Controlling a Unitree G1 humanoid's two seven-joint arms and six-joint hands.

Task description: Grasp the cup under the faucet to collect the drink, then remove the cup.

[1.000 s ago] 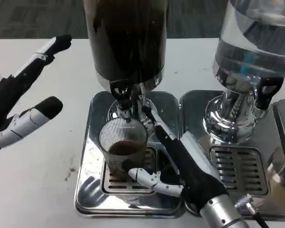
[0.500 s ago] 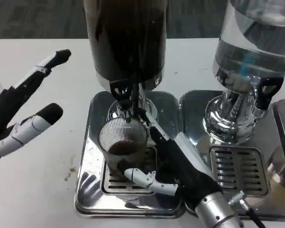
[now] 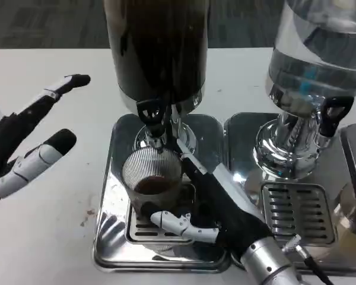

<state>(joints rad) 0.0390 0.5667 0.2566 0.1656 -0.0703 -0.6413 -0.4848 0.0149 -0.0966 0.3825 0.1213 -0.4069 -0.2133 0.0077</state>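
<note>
One ribbed clear cup (image 3: 152,181), part-filled, light and likely slippery, stands under the faucet (image 3: 152,119), right hand (image 3: 210,205) open beside its lower wall, best held mid-body; left hand (image 3: 29,142) hovers spread, empty.

Head cam, close, looking down at table (image 3: 53,237)

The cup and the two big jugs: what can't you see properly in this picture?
- Cup: its bottom, hidden by its own wall and the open right hand's thumb in the head view.
- Dark jug and clear jug: tops cut off by the picture's upper edge.
- Left hand: its wrist side runs off the left edge.
- Whether drink is pouring from the faucet: too fine to see.
</note>
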